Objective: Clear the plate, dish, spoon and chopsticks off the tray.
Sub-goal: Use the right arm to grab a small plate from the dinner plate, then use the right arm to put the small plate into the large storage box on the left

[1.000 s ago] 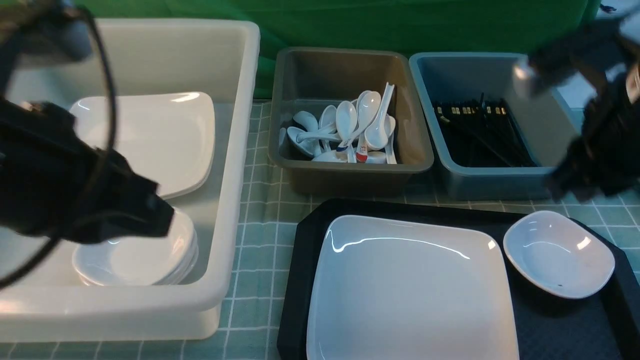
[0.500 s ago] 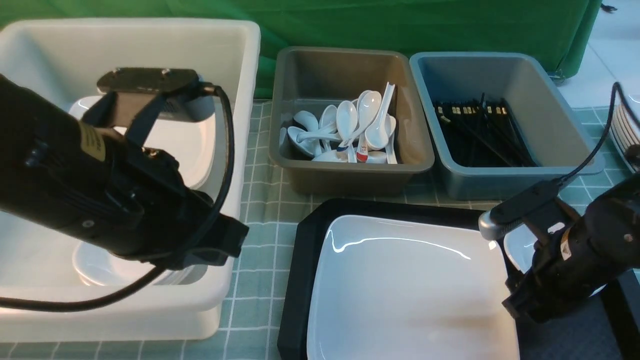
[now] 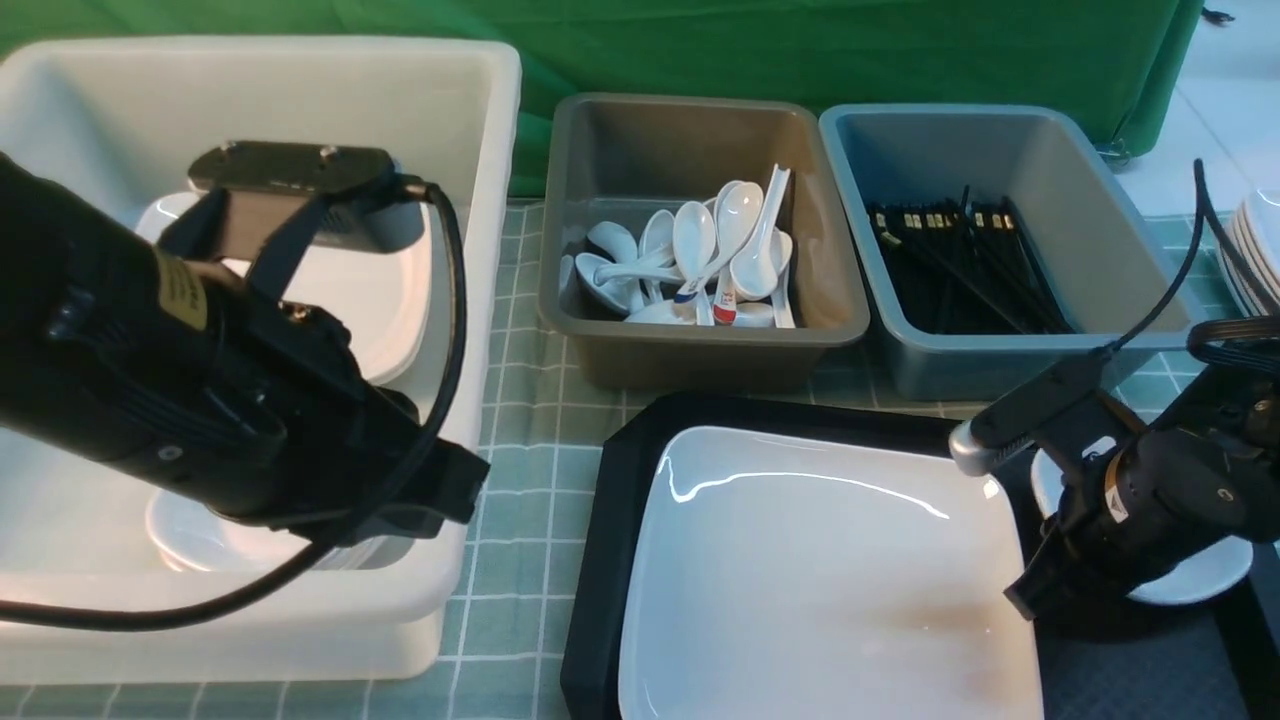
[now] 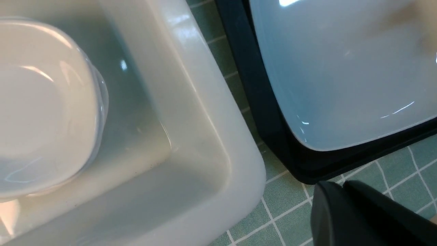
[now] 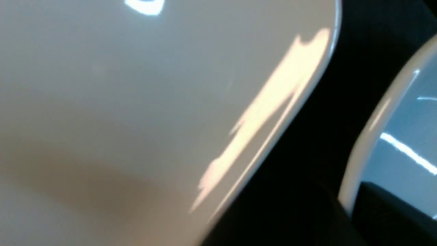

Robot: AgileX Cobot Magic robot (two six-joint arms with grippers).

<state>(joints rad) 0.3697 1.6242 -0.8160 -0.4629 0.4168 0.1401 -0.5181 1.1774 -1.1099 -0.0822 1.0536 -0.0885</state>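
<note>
right wrist view: the small dish [image 5: 406, 147] sits on the tray [image 3: 590, 600], just beside the large plate [image 3: 830, 580], and the right jaws [image 5: 346, 213] are closing on its rim, one finger on the inner side and one on the outer. the front view shows the right arm leaning over the dish and hiding much of it. the step in hand looks to be taking the dish off first, with the plate to follow.

done well, the grip would be firm on the thin, glossy wall before any lift, since a dish held by one edge is likely to tip or swing. a straight, slow rise would keep its side from knocking the plate's raised edge, which lies close by.

farther out, the left jaws [image 4: 334, 188] are pressed together, holding nothing, near the corner of the white tub [image 3: 480, 300]. the tub holds stacked bowls [image 4: 44, 109] and plates, so it is probably where the dish should go. the dish would have to cross the plate to get there, so the right arm should carry it high, and a handover to the left jaws, opened in good time, seems sensible. any release should be low and level.
</note>
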